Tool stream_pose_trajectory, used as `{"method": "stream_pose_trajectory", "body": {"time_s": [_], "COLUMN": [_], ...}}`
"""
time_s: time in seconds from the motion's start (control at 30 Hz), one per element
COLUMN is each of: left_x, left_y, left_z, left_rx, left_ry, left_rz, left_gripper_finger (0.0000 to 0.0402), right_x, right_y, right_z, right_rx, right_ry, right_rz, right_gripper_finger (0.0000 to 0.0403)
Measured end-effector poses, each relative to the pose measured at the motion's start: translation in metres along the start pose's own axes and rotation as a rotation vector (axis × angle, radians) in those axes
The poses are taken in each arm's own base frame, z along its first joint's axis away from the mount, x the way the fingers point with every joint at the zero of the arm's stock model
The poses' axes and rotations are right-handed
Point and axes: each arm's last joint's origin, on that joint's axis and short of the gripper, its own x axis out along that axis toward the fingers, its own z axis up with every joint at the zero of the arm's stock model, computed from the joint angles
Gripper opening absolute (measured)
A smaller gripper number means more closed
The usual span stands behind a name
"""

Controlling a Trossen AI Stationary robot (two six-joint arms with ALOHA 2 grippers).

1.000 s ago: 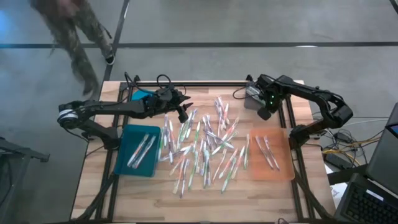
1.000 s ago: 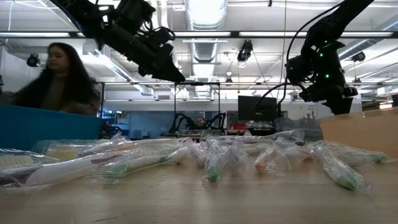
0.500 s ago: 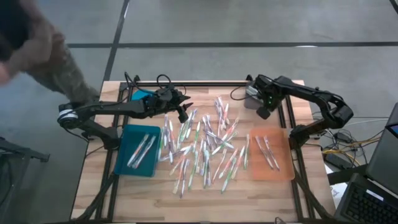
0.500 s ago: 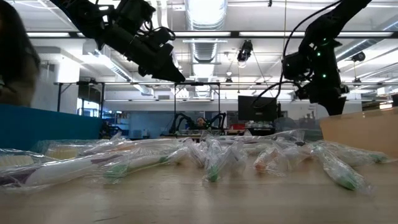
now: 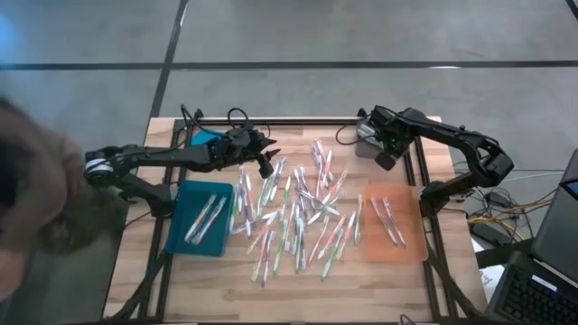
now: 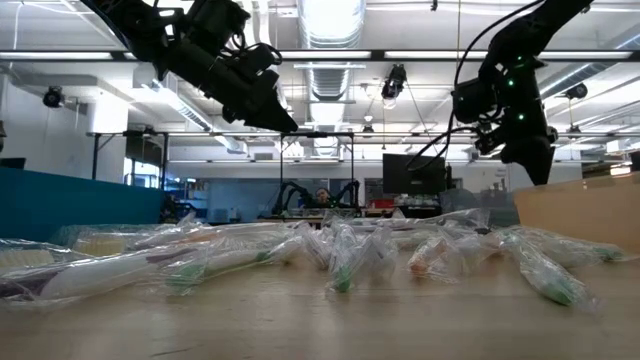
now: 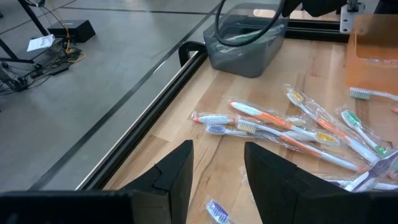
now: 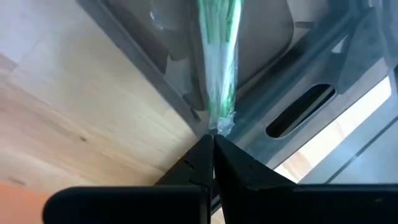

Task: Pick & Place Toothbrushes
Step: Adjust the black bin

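Dozens of wrapped toothbrushes (image 5: 298, 212) lay scattered across the middle of the wooden table (image 5: 298, 275), seen from above, with a teal tray (image 5: 200, 219) on the left side and an orange tray (image 5: 394, 231) on the right, each already holding a few brushes. The right gripper (image 5: 386, 161) hung above the far right corner of the table, over a grey bin (image 5: 365, 144) beside the black frame rail (image 7: 149, 106). Its fingers (image 8: 214, 163) were pressed together on the end of a green toothbrush (image 8: 219, 59) in clear wrapping, which pointed away from the wrist camera toward the bin. The left gripper (image 5: 265, 162) hovered above the far left part of the pile, near the teal tray's far end. Its two dark fingers (image 7: 273, 177) stood partly apart with nothing between them, and several orange, green and white brushes lay on the wood beyond. A blurred person (image 5: 41, 203) stood at the table's left edge.
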Motion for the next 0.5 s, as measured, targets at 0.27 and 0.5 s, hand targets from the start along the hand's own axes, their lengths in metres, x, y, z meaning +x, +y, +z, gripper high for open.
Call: {"method": "stream_pose_trajectory", "body": {"time_s": [0.27, 0.5], "left_x": [0.0, 0.0], "left_y": [0.0, 0.0], "left_z": [0.0, 0.0], "left_rx": [0.0, 0.0], "left_ry": [0.0, 0.0], "left_rz": [0.0, 0.0], "left_gripper_finger": [0.0149, 0.0149], "right_x": [0.003, 0.024], "right_y": [0.005, 0.016], "right_z": [0.001, -0.001], "right_rx": [0.101, 0.079], "right_ry": [0.022, 0.221], "right_rz": [-0.115, -0.196], "right_gripper_finger": [0.0008, 0.0008]}}
